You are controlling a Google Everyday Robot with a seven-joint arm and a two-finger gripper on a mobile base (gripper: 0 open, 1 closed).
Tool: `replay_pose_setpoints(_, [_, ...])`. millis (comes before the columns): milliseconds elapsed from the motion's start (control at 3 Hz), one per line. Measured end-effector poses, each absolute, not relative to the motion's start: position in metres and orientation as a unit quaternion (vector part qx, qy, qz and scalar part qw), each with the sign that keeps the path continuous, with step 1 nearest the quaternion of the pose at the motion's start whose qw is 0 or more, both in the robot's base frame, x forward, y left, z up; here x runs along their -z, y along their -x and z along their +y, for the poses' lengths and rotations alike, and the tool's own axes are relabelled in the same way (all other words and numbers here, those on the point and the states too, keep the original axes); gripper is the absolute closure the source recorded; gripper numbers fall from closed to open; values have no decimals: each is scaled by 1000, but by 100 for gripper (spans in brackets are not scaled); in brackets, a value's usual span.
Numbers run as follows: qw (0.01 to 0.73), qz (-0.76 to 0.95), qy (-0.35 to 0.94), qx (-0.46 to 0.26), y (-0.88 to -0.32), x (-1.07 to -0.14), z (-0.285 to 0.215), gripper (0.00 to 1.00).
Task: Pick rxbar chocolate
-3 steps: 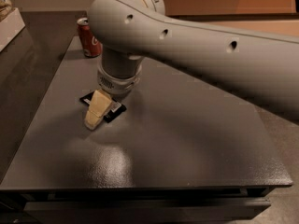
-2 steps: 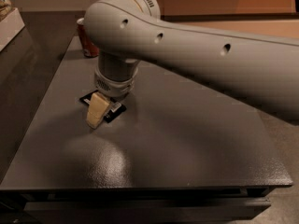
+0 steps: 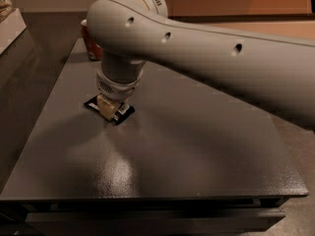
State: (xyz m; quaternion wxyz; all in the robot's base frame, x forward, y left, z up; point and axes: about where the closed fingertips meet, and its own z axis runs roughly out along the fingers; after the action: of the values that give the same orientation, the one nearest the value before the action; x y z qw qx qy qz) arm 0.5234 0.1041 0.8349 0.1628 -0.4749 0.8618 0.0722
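Black rxbar chocolate (image 3: pixel 125 111) lies under the hand (image 3: pixel 109 108) (grip: cannot tell), well inside table (image 3: pixel 197 151) edges; red can (image 3: pixel 91 48) behind.

gripper (image 3: pixel 109 109) lowered onto rxbar chocolate (image 3: pixel 125 113)

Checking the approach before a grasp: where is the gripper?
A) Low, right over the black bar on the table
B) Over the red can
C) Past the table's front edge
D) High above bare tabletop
A: the gripper is low over the rxbar chocolate, whose black ends show on either side of it, while the red can stands apart near the far edge of the table.
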Motion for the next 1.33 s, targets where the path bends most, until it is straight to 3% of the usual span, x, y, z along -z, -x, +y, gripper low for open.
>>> replay_pose_setpoints(333, [171,860,475,-78,-523,-843,101,88])
replay_pose_setpoints(667, [184,856,477,-83,-521,-858,94,100])
replay_pose_setpoints(1333, [233,829,500,-89,-523,-926,70,100])
